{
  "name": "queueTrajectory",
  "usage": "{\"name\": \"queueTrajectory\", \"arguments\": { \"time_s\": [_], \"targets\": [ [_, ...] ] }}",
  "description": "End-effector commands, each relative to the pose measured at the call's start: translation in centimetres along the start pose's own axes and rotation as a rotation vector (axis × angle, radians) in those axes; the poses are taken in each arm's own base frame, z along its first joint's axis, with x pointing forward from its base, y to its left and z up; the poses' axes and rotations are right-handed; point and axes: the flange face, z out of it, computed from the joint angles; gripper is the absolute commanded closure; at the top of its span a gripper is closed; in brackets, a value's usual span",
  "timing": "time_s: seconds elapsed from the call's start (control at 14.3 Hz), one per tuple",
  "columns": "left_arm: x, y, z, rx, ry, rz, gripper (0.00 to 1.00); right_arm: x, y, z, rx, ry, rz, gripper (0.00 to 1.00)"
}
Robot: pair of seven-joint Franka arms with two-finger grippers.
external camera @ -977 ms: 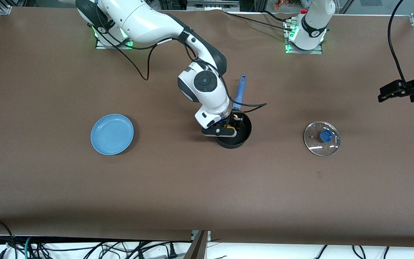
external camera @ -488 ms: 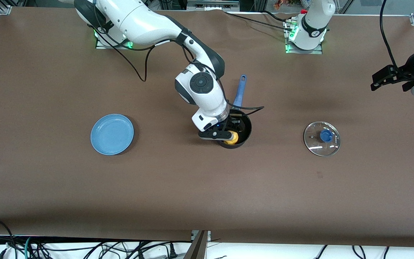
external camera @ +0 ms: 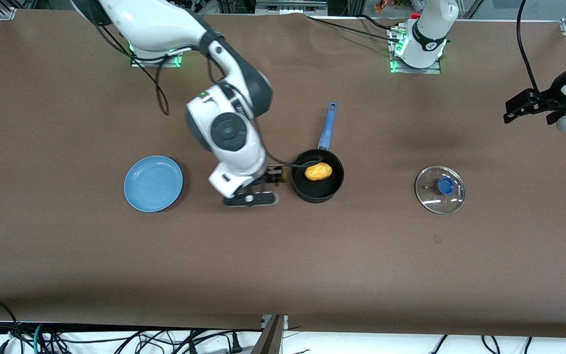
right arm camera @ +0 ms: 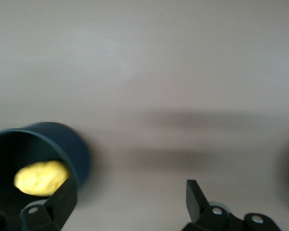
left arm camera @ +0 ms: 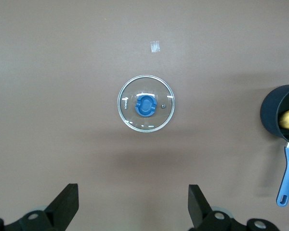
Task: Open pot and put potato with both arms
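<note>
The yellow-orange potato (external camera: 318, 171) is lying inside the black blue-handled saucepan (external camera: 329, 188); its glass lid (external camera: 439, 190) is lying apart. My right gripper (right arm camera: 127, 204) is hovering open beside the saucepan, my left gripper (left arm camera: 132, 207) waiting open. Task appearing complete.

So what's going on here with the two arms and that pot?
The potato lies in the open pot. The right gripper is open and empty, over the table between the pot and the blue plate. The lid rests on the table toward the left arm's end. The left gripper waits open, high above the lid.
</note>
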Motion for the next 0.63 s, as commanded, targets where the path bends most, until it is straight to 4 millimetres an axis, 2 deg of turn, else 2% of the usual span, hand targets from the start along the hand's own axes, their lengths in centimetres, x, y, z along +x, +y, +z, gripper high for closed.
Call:
{"name": "queueTrajectory", "arguments": {
  "time_s": [0.0, 0.21, 0.42, 0.56],
  "targets": [
    [-0.4, 0.6, -0.8, -0.014, 0.008, -0.014, 0.0, 0.4, 7.1, -5.0, -0.043, -0.053, -0.032, 0.0],
    [-0.7, 1.0, -0.7, -0.014, -0.015, -0.017, 0.0, 0.0, 15.3, -11.3, -0.058, -0.076, -0.026, 0.0],
    [-0.8, 1.0, -0.7, -0.014, -0.02, -0.017, 0.0, -2.2, 23.2, -16.1, -0.063, -0.096, -0.058, 0.0],
    [-0.8, 1.0, -0.6, -0.014, -0.023, -0.017, 0.0, -4.3, 26.7, -19.2, -0.065, -0.108, -0.016, 0.0]
  ]
}}
